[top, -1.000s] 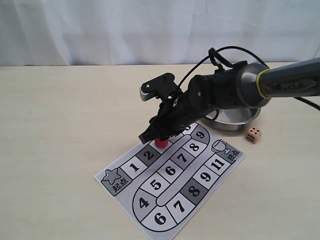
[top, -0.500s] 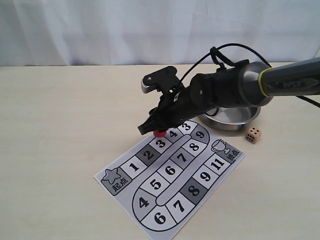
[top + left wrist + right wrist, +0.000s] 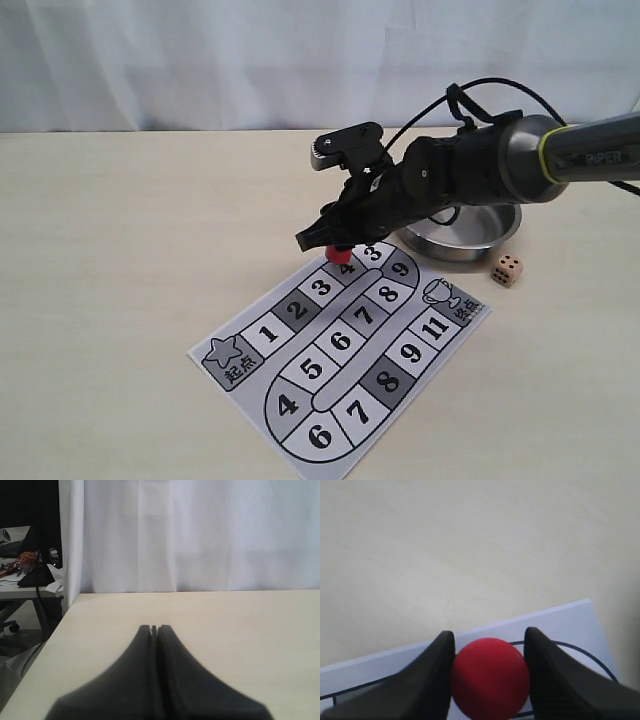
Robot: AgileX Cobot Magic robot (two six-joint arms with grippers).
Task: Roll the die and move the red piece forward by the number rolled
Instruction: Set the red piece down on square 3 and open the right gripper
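Observation:
My right gripper [image 3: 336, 243] is shut on the red piece [image 3: 339, 254], a small red cylinder held over the square marked 4 on the paper game board [image 3: 300, 385]; whether it touches the paper I cannot tell. In the right wrist view the red piece [image 3: 490, 677] fills the gap between both black fingers [image 3: 432, 675] of the right gripper [image 3: 490, 642]. The die [image 3: 506, 269], a tan cube with dark pips, lies on the table right of the board. My left gripper [image 3: 154, 628] is shut on nothing above bare table and does not show in the exterior view.
A steel bowl [image 3: 470, 232] stands behind the board's far corner, partly hidden by my right arm. The wooden table [image 3: 120, 250] stretches left of the board. A white curtain [image 3: 200, 60] hangs along the back edge.
My right gripper has carried the red piece from the square marked 3 back and to the right, to the square marked 4. The die and bowl have stayed put.

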